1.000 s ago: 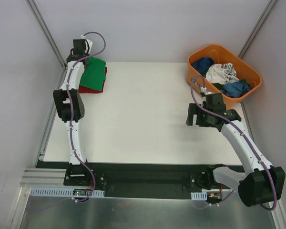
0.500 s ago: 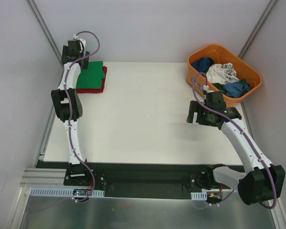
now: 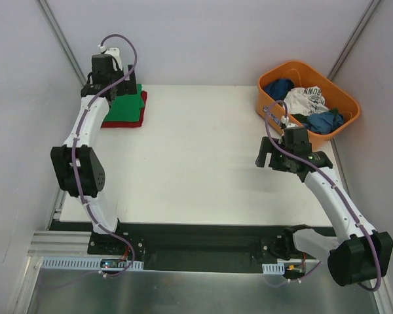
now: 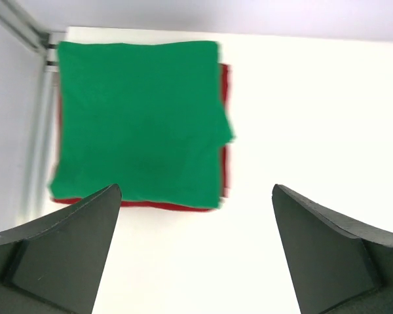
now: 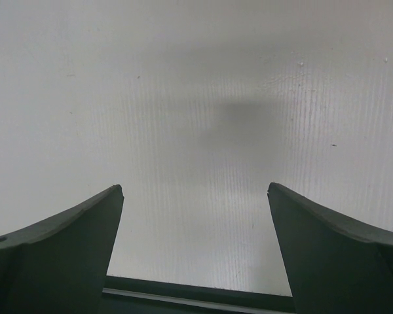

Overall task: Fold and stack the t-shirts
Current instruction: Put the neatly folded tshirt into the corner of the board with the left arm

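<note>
The bright green t-shirt [image 3: 127,106] lies folded flat on top of the folded dark red t-shirt [image 3: 122,123] at the table's far left corner. In the left wrist view the green shirt [image 4: 137,124] covers nearly all of the red one [image 4: 177,207], which shows only as a thin edge. My left gripper [image 3: 111,85] hovers above the stack, open, with nothing between its fingers [image 4: 196,190]. Over bare table on the right, my right gripper [image 3: 264,157] also stands open and holds nothing [image 5: 195,188].
An orange basket [image 3: 275,72] at the far right corner holds blue garments and a white printed one. A metal rail [image 4: 36,150] runs along the table's left edge beside the stack. Grey walls close in the back and sides.
The left gripper opened, let go of the green shirt and lifted off the stack; its elbow swung toward the near edge. The right arm has hardly moved.
</note>
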{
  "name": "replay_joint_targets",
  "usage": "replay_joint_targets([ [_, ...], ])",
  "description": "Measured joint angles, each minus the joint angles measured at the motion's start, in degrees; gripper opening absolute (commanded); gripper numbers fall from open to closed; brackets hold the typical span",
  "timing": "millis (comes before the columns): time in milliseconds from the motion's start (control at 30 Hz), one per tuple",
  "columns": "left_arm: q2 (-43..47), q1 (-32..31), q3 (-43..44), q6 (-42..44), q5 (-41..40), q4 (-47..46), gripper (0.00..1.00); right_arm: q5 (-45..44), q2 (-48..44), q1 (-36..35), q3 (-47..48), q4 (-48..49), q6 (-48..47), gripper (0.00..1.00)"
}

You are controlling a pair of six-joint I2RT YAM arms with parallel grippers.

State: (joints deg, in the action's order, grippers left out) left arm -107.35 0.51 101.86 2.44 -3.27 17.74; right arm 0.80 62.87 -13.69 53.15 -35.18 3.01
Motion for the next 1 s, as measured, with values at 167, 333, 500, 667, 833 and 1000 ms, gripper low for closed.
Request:
replay_joint_targets([
  [167, 10.38, -2.47, -10.32, -9.22, 2.78, -1.51, 0.99, -1.53, -2.4, -0.42, -2.69, 2.43, 0.92, 0.97],
  [333, 19.06, -12.2, -25.07, -14.91, -0.48, -2.12, 0.99, -5.31, -3.26, -1.95, -4.9, 4.57, 2.08, 0.97],
  [500, 26.08, -23.04, -39.85, -19.65, -2.25, -4.59, 0.99, -7.91, -2.25, -2.93, -6.43, 6.78, 2.38, 0.97],
  [667, 33.27, -26.47, -52.78, -23.96, -5.03, -7.32, 0.99, -8.55, 0.48, -3.39, -7.98, 9.42, 2.36, 0.97],
  [833, 42.21, -27.21, -63.69, -27.69, -6.45, -11.47, 0.99, -9.16, 0.15, -3.72, -12.63, 12.76, 2.36, 0.97],
  [1000, 45.99, -27.19, -66.69, -29.51, -7.72, -13.31, 0.99, -10.93, -2.08, -6.1, -15.85, 16.17, 1.79, 0.97],
])
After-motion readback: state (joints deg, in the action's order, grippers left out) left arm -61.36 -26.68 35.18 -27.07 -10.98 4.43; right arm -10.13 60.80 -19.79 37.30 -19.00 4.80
